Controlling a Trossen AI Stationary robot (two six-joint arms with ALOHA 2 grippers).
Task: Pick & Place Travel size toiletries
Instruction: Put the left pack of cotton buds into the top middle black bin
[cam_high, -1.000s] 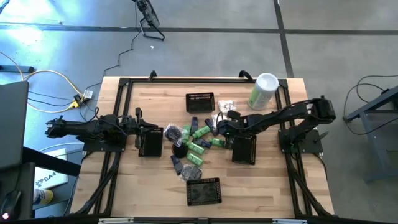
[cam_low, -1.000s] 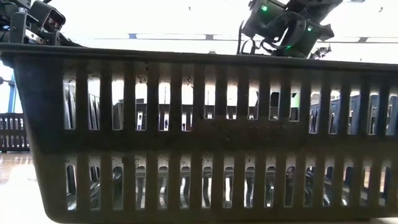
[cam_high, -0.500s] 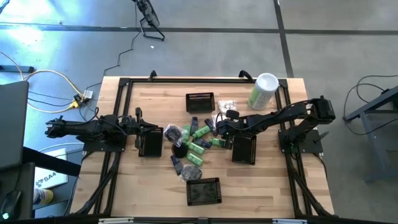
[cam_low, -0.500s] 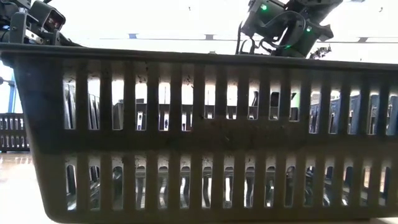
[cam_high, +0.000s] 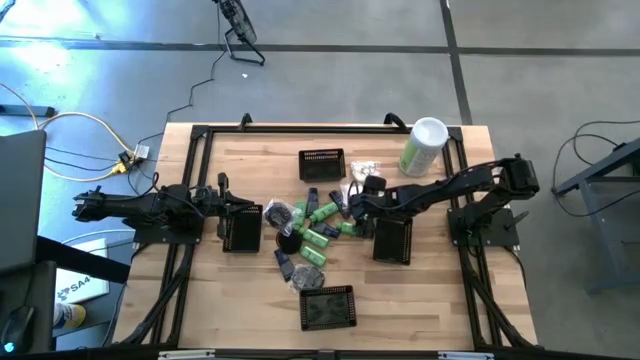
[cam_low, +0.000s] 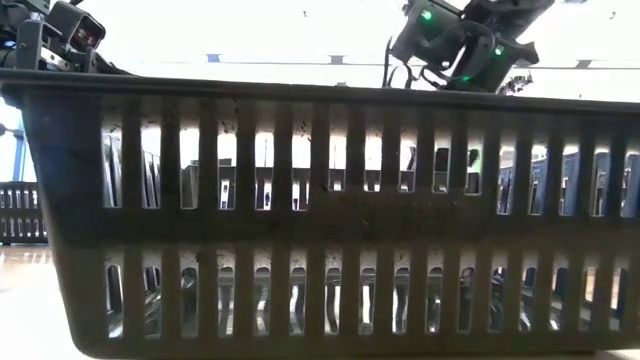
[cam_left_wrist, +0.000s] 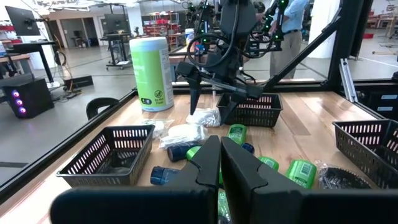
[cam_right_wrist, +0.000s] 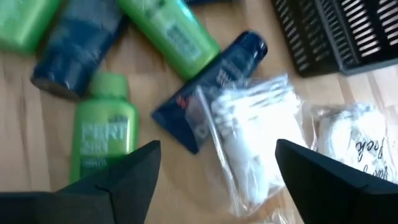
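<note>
**Right gripper spread wide above the toiletry pile**

Toiletries (cam_high: 312, 228) lie heaped at the middle of the wooden table (cam_high: 440, 290), between four black mesh baskets; green bottles, dark tubes and white crinkly packets are mixed together there; the right gripper (cam_high: 352, 201) hangs over the pile's edge nearest the right arm, its fingers (cam_right_wrist: 118, 171) parted wide and holding nothing; the right wrist view looks down between them onto a clear packet of white pieces (cam_right_wrist: 249, 134), with a dark blue tube (cam_right_wrist: 211, 81) lying partly beneath it and a green bottle (cam_right_wrist: 102, 140) just beside; a second white packet (cam_right_wrist: 351, 140) lies next to the first, near the corner of a basket (cam_right_wrist: 348, 31); from the left wrist view the right gripper (cam_left_wrist: 214, 99) shows with its two fingers splayed apart just above the white packets (cam_left_wrist: 186, 130); a tall pale-green canister (cam_high: 423, 146) stands at the far right corner of the table; one basket (cam_high: 392, 240) sits beside the right arm, another (cam_high: 322, 165) at the far side, another (cam_high: 328, 307) at the near side; the left gripper (cam_high: 222, 195) waits at the left side of the table by the fourth basket (cam_high: 241, 229), its fingers (cam_left_wrist: 214, 165) pressed together on nothing; the low view is filled by the wall of a basket (cam_low: 320, 220), so the pile is hidden there.
</note>
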